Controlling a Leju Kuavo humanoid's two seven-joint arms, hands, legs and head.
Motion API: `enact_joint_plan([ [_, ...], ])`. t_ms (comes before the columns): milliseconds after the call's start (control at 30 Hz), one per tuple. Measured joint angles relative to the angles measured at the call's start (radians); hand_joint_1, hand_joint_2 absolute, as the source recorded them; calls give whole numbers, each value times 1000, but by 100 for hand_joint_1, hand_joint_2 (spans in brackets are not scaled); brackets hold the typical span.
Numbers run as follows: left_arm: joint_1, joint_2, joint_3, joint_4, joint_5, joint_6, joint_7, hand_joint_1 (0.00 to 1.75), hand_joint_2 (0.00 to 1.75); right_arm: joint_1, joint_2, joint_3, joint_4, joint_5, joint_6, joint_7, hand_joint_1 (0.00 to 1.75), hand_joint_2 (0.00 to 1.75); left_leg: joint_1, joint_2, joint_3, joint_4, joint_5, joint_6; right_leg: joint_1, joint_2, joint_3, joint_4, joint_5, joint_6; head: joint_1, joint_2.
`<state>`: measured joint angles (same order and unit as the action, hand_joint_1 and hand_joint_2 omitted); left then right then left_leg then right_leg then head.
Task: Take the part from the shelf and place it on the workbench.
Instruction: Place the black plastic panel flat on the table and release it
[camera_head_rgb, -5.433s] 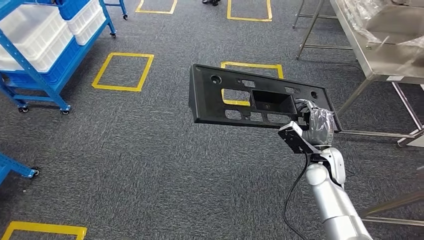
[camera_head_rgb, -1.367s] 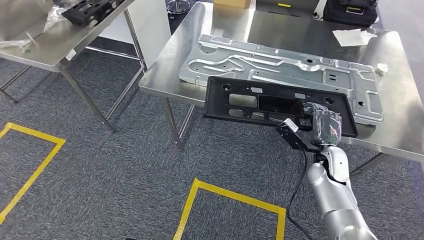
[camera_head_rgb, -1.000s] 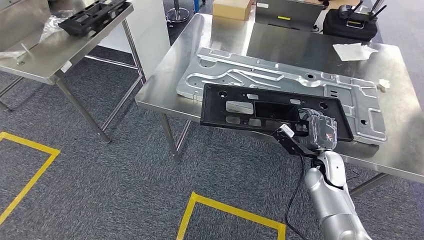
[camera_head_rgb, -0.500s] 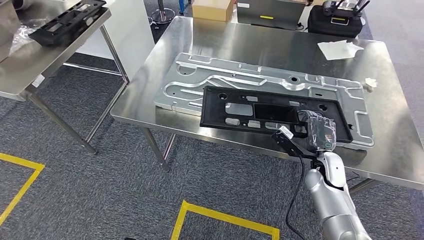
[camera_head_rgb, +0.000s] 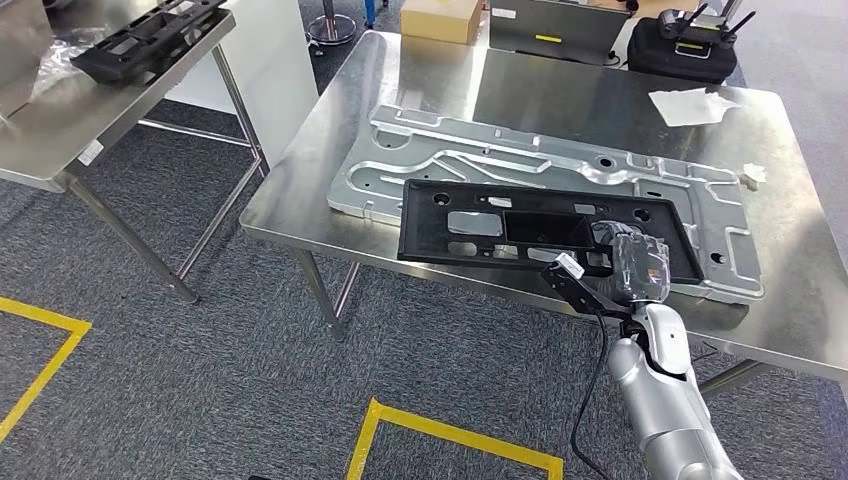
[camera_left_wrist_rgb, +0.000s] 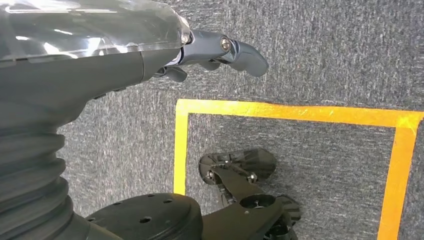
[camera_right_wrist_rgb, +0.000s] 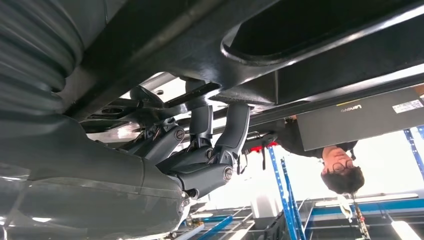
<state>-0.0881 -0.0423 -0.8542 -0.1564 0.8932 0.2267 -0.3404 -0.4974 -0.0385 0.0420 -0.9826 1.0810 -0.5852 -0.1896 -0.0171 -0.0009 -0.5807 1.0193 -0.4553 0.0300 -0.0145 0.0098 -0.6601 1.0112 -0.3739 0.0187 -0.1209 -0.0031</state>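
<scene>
My right hand (camera_head_rgb: 632, 262) holds a long black plastic part (camera_head_rgb: 470, 221) with several cut-outs by its near right end. The part hangs level over the front edge of the steel workbench (camera_head_rgb: 330, 150), partly above a large silver stamped metal panel (camera_head_rgb: 560, 165) lying on it. In the right wrist view the fingers (camera_right_wrist_rgb: 220, 135) hook up under the black part (camera_right_wrist_rgb: 210, 45). My left hand (camera_left_wrist_rgb: 150, 55) hangs over the grey carpet with its fingers loosely extended and nothing in them.
A cardboard box (camera_head_rgb: 440, 18), a laptop (camera_head_rgb: 555, 22), a black case (camera_head_rgb: 685, 50) and white cloth (camera_head_rgb: 695, 105) sit at the workbench's far side. A second steel table (camera_head_rgb: 70, 110) at left carries another black part (camera_head_rgb: 145, 35). A person is in the right wrist view (camera_right_wrist_rgb: 340, 172).
The camera has turned from the shelf aisle to face the workbench and come closer. The part stays in my right hand and is now over the bench's front edge.
</scene>
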Motion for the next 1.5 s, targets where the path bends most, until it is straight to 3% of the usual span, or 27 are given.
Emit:
enact_joint_plan([
  [133, 0, 0, -1, 0, -2, 0, 3, 0, 175, 0, 0, 1, -2, 2, 6, 1, 175, 175, 2, 1, 8, -11, 1, 20, -1, -1, -3, 24, 2, 17, 0, 0],
  [200, -1, -1, -1, 0, 1, 0, 7, 0, 175, -4, 0, 2, -2, 3, 10, 0, 175, 175, 5, 2, 19, -13, 1, 26, -2, -4, -31, 86, -42, 20, 0, 0],
  [267, -1, -1, -1, 0, 4, 0, 9, 0, 175, -7, 0, 3, -1, 4, 12, 1, 175, 175, 5, 2, 21, -12, -1, 27, -2, -5, -90, 210, -107, 23, 0, 0],
  [300, 0, -1, -1, 0, 6, 0, 10, 0, 175, -8, 0, 3, 0, 6, 13, 1, 175, 175, 5, 2, 23, -12, -4, 27, -2, -6, -118, 263, -128, 25, 0, 0],
  [333, 1, -1, -1, 0, 7, 0, 12, 0, 175, -8, 0, 3, 2, 8, 14, 2, 175, 175, 5, 1, 26, -12, -7, 26, -3, -6, -130, 284, -130, 25, 0, 0],
  [367, 1, -2, -1, 0, 7, 0, 13, 0, 175, -8, 0, 3, 3, 10, 14, 2, 175, 175, 5, 0, 31, -11, -12, 23, -4, -7, -123, 267, -113, 25, 0, 0],
  [433, 1, -3, -1, 0, 7, 0, 14, 0, 175, -10, 0, 4, 4, 12, 14, 4, 175, 175, 6, -2, 47, -12, -27, 16, -4, -10, -60, 140, -45, 18, 0, 0],
  [467, 1, -3, -1, 0, 7, 0, 15, 0, 175, -12, 0, 4, 5, 13, 15, 6, 175, 175, 5, -2, 54, -12, -34, 11, -1, -12, -29, 75, -28, 13, 0, 0],
  [533, 0, -4, -1, 0, 8, 0, 15, 0, 175, -15, 0, 5, 5, 17, 17, 12, 175, 175, 5, -1, 63, -17, -43, -1, 7, -15, 2, 13, -26, -3, 0, 0],
  [633, 0, -4, -1, 0, 8, 3, 15, 0, 175, -14, 1, 7, 4, 21, 21, 22, 175, 175, 5, 0, 70, 1, -42, -16, 7, -14, 22, 3, -29, -24, 0, 0],
  [700, -2, -4, -2, 0, 8, 5, 15, 0, 175, -14, 1, 8, 0, 23, 23, 24, 175, 175, 7, -1, 22, 87, -45, -26, 3, -14, 41, -3, -38, -36, 0, 0],
  [767, -1, -4, -4, 0, 8, 7, 15, 0, 175, -15, 1, 10, -2, 27, 26, 26, 175, 175, 13, -1, -61, 212, -84, -36, 3, -13, 57, -5, -52, -44, 0, 0],
  [833, 1, -4, -7, 0, 8, 9, 15, 0, 175, -10, 1, 11, -2, 30, 28, 27, 175, 175, 18, -1, -123, 274, -122, -42, 3, -10, 75, -5, -68, -46, 0, 0],
  [867, 2, -4, -9, 0, 8, 12, 15, 0, 175, -7, 1, 11, -2, 30, 29, 28, 175, 175, 19, -1, -132, 260, -111, -42, 3, -8, 86, -4, -76, -45, 0, 0],
  [900, 2, -4, -10, 0, 9, 15, 15, 0, 175, -5, 1, 12, -3, 31, 30, 28, 175, 175, 20, -1, -126, 213, -76, -40, 4, -6, 99, -4, -84, -44, 0, 0],
  [967, 2, -4, -11, 0, 13, 22, 14, 0, 175, -3, 1, 12, -4, 31, 31, 29, 175, 175, 17, -1, -90, 78, 24, -32, 5, -4, 120, -3, -100, -40, 0, 0],
  [1033, 1, -4, -12, 1, 16, 25, 13, 0, 175, -2, 2, 12, -5, 32, 32, 30, 175, 175, 12, -2, -67, 0, 71, -24, 7, -3, 128, -2, -113, -30, 0, 0],
  [1167, 1, -5, -13, 2, 19, 25, 9, 0, 175, 2, 2, 14, -5, 33, 38, 30, 175, 175, 12, -3, -62, -12, 83, -27, 10, -3, 130, -1, -123, -27, 0, 0],
  [1500, -1, -6, -17, 2, 17, 16, -16, 0, 175, 0, 0, 17, -4, 29, 37, 19, 175, 175, 9, -8, -62, -11, 75, -14, 7, -8, 137, -16, -125, -16, 0, 0],
])
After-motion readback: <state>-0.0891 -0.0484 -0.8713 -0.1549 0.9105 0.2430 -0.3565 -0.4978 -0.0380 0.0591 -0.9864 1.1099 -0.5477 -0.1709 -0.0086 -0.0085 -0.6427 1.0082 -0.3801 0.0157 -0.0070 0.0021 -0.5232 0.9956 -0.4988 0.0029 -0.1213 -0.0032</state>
